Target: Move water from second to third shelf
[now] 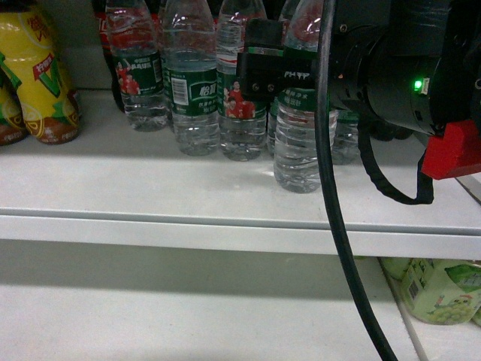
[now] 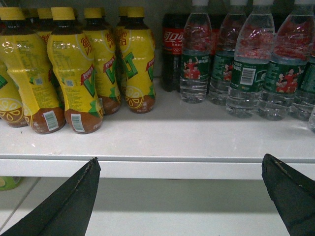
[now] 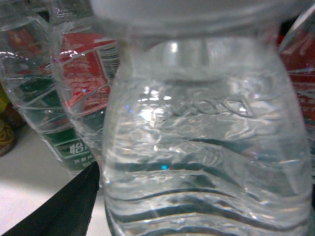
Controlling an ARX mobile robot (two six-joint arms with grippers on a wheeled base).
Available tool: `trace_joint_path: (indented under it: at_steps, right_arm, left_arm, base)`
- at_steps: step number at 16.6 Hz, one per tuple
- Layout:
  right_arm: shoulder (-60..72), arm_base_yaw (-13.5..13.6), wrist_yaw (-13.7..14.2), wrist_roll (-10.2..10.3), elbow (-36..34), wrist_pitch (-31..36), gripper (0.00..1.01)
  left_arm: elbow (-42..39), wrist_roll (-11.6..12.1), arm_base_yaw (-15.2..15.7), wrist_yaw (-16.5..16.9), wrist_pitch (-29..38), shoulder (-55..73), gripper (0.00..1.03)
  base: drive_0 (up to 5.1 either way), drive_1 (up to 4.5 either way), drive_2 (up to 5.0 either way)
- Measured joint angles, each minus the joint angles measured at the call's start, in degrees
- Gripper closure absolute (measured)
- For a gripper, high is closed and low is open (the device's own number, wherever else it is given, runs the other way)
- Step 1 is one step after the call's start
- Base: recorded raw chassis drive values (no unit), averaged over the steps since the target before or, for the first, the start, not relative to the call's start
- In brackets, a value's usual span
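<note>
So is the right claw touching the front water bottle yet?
Cannot tell. In the right wrist view the water bottle fills the frame between the claw's fingers, but no contact shows plainly; the head view hides the fingertips.

Water bottle [image 1: 298, 150] frontmost on shelf [image 1: 150, 188], others behind; yellow bottles [image 1: 41, 75] far left.

The left wrist view shows at least six water bottles [image 2: 248, 73] in a row at the upper right, the last only an edge at the frame border, and one cola bottle [image 2: 172, 54] behind them at upper centre. At the upper left of that view stand roughly eight yellow bottles [image 2: 76, 73], of which five are in front and the rest show only as caps behind, so the count is not firm. At the lower right of the head view sits one pale green pack [image 1: 440, 289].
</note>
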Motion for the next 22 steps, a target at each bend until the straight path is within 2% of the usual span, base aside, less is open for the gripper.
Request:
trace_joint_path:
  at_steps: [4, 6, 7, 9, 12, 16, 19, 22]
  right_arm:
    - [0.4, 0.1, 1.0, -1.1, 0.5, 0.0, 0.04]
    - [0.7, 0.4, 1.6, -1.2, 0.8, -0.3, 0.24]
    - [0.9, 0.4, 1.9, -1.2, 1.0, -0.4, 0.37]
    - [0.9, 0.7, 1.9, -0.9, 1.2, -0.5, 0.54]
    - [-0.7, 0.4, 1.0, -0.2, -0.3, -0.9, 0.56]
    - [-9.5, 0.4, -0.1, 0.2, -9.7, -1.7, 0.56]
    - [-17.6, 0.7, 0.5, -1.3, -17.8, -2.6, 0.57]
    - [-27.7, -0.2, 0.7, -1.7, -25.7, -4.7, 0.57]
  left_arm:
    - [0.0, 0.0, 0.0, 0.0, 0.0, 0.0, 0.05]
    - [0.0, 0.0, 0.0, 0.0, 0.0, 0.0, 0.05]
    - [0.0, 0.0, 0.0, 0.0, 0.0, 0.0, 0.05]
    - [0.0, 0.0, 0.0, 0.0, 0.0, 0.0, 0.05]
    - [0.0, 0.0, 0.0, 0.0, 0.0, 0.0, 0.05]
    - [0.0, 0.0, 0.0, 0.0, 0.0, 0.0, 0.05]
    - [0.0, 0.0, 0.0, 0.0, 0.0, 0.0, 0.05]
    - [0.0, 0.0, 0.0, 0.0, 0.0, 0.0, 0.05]
  base:
    - [0.0, 0.00, 0.0]
    - [0.0, 0.00, 0.0]
    - [0.0, 0.00, 0.0]
    - [0.0, 0.00, 0.0]
    - [0.0, 0.00, 0.0]
    - [0.0, 0.00, 0.0]
    - [0.0, 0.00, 0.0]
    - [0.0, 0.00, 0.0]
